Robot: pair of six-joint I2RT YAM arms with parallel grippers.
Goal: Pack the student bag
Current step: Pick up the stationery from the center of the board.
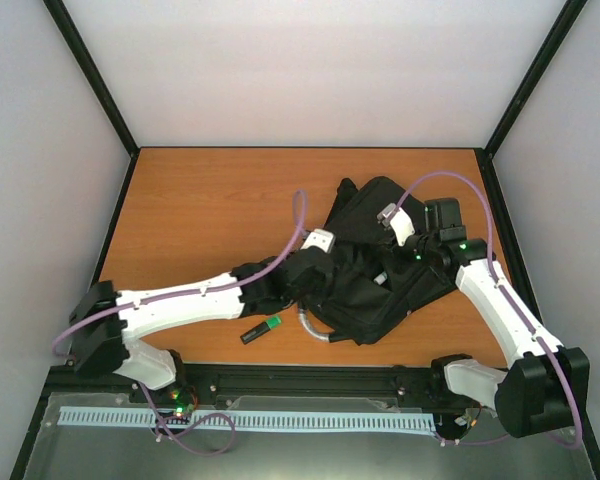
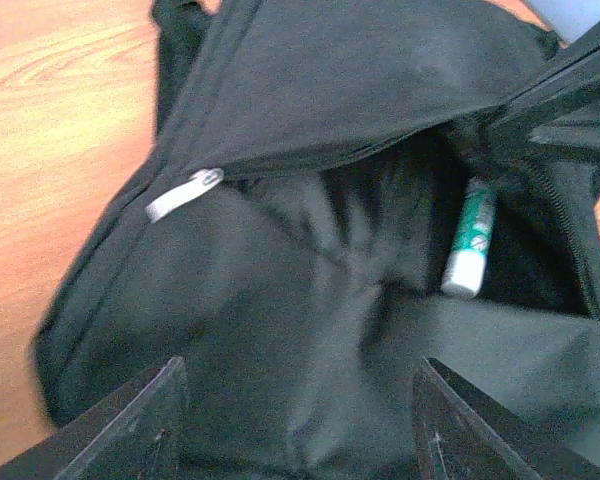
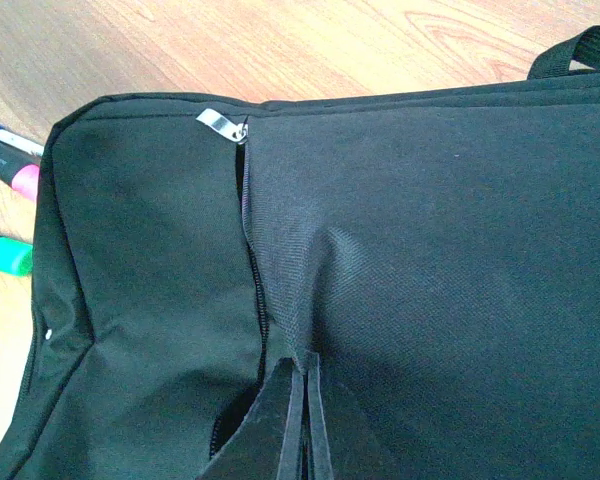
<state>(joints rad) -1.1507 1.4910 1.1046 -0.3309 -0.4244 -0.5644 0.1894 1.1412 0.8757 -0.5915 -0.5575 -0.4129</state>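
The black student bag (image 1: 380, 260) lies flat on the right half of the table, its grey loop handle (image 1: 315, 328) toward the front. My right gripper (image 3: 305, 378) is shut on the fabric edge beside the zip and holds it up; a silver zip pull (image 3: 223, 122) lies further along. My left gripper (image 2: 300, 440) is open and empty just above the bag's open mouth (image 2: 360, 260). A white and green tube (image 2: 470, 240) lies inside the bag. The same zip pull (image 2: 185, 193) shows at the opening's left end. In the top view both grippers are over the bag.
A green-capped black marker (image 1: 263, 330) lies on the table just left of the bag. The right wrist view shows blue (image 3: 5, 138), pink (image 3: 25, 180) and green (image 3: 5, 255) markers beside the bag, and a strap (image 3: 580, 50). Walls enclose the wooden table (image 1: 200, 210).
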